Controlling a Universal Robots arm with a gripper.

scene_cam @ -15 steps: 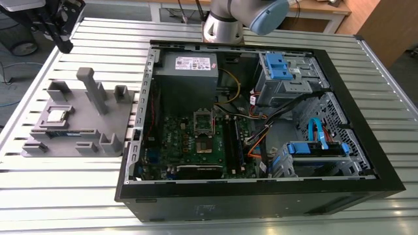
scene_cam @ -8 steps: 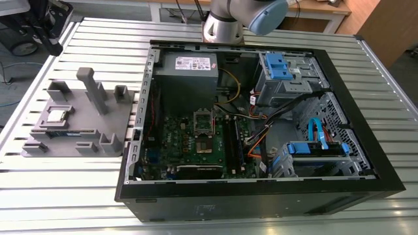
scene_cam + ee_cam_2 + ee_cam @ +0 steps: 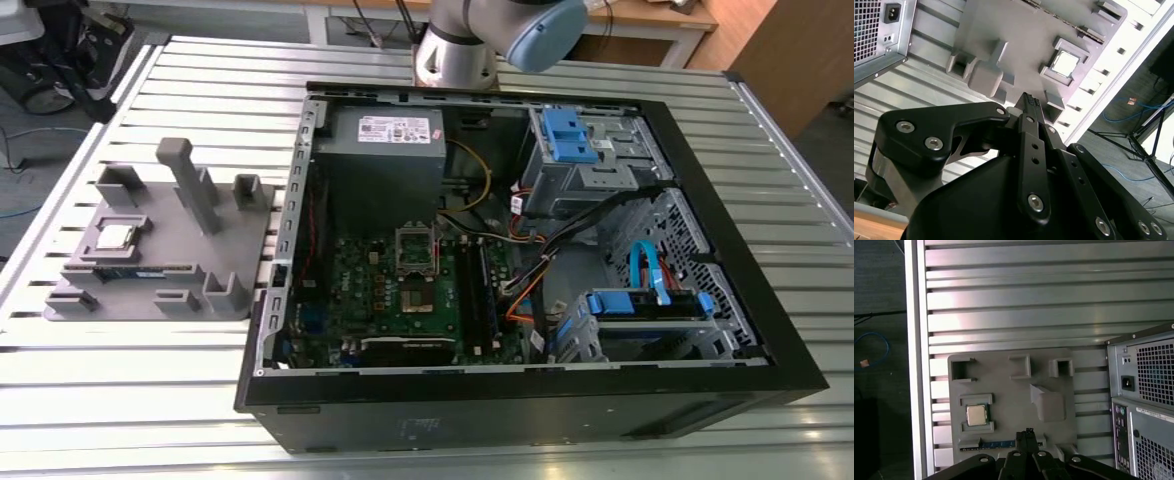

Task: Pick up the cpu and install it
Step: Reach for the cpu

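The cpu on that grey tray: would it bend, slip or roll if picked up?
Probably stiff: the cpu looks like a flat, metal-topped square. Its shiny top may be slippery. Lying flat in a recess of the grey tray, it seems unlikely to roll.

1. The ribbed silver metal desk has a brushed finish with a soft sheen along its slats.
2. The grey moulded plastic tray looks matt and faintly grainy.
3. The cpu, a small square chip, has a shiny silver metal top inside a pale rim.
4. The black pincer is smooth and matt, studded with bright metal screw heads.
5. The black computer case is dull dark outside and bare grey sheet metal inside. It holds a green circuit board and smooth blue plastic clips.
6. Its rear perforated metal grille is dull grey.
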